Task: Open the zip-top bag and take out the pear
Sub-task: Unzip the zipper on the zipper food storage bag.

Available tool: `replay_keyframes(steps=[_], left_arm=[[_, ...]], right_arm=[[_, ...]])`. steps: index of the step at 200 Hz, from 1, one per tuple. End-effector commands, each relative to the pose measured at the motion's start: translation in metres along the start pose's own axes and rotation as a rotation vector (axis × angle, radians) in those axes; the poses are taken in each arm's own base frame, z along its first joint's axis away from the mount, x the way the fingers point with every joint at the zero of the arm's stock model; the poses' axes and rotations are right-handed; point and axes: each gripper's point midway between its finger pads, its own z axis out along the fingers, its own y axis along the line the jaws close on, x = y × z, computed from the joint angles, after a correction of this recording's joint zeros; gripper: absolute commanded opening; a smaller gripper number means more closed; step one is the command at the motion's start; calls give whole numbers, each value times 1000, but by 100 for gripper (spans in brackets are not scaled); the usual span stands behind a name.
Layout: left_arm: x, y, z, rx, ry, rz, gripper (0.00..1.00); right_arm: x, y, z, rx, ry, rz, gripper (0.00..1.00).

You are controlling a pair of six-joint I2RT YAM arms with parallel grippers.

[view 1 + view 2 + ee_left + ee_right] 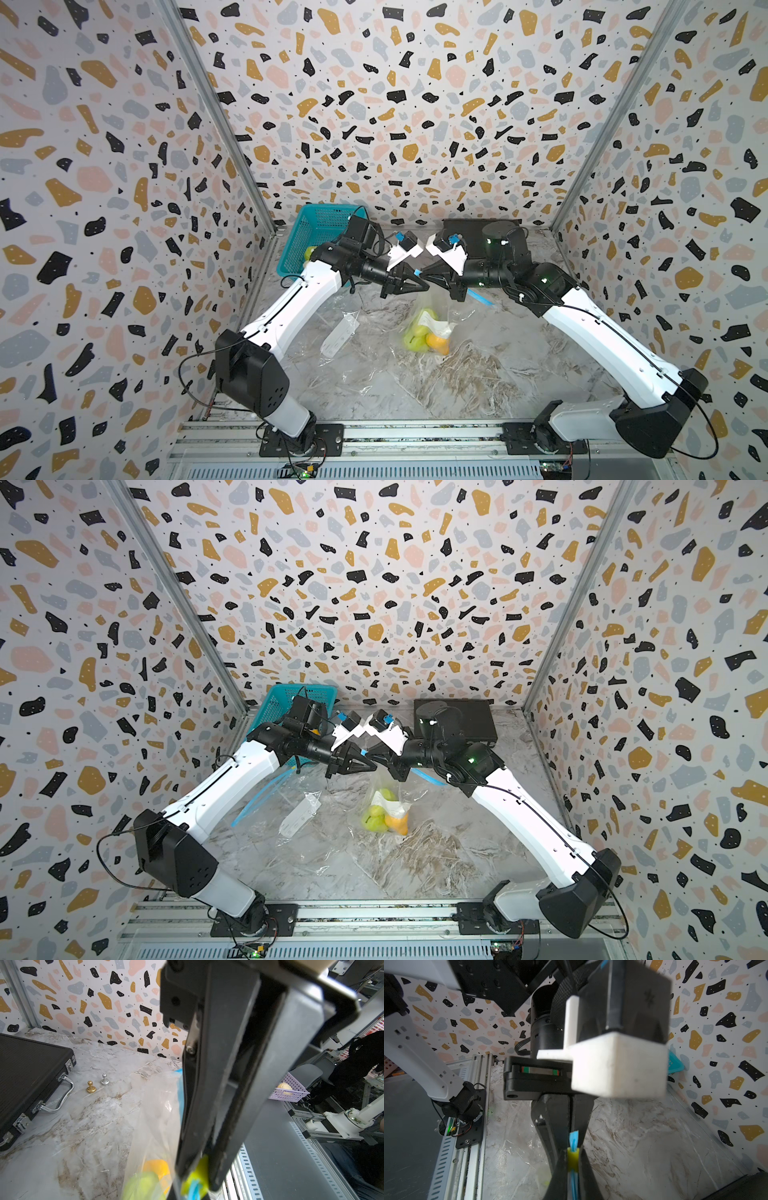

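Note:
A clear zip-top bag (436, 309) (386, 787) hangs from both grippers over the marble table. In its lower end lie green pears (417, 337) (375, 820) and an orange fruit (439, 343). My left gripper (419, 285) (573, 1136) is shut on the end of the bag's blue zip strip. Tip to tip with it, my right gripper (429, 279) (573, 1167) is shut on the yellow zip slider (573, 1158) (196, 1178). In the left wrist view the pears (143, 1186) show as a green blur through the plastic.
A teal basket (309, 232) holding fruit stands at the back left. A black case (465, 230) (27, 1076) lies at the back right, with a gold pawn (91, 1087) and a silver pawn (104, 1079) beside it. Flat clear bags (340, 336) lie on the table's left half.

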Motion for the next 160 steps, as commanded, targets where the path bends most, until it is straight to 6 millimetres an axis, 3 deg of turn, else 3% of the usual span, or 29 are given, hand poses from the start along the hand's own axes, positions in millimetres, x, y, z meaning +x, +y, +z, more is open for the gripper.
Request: replay_keyframes(steps=[1, 70, 160], left_arm=[[-24, -4, -14, 19, -88, 61, 0], [-27, -3, -26, 8, -118, 66, 0], [-30, -5, -29, 19, -131, 67, 0]], right_arm=[[-1, 3, -12, 35, -10, -1, 4], [17, -6, -22, 135, 27, 7, 4], [21, -23, -37, 232, 26, 12, 5]])
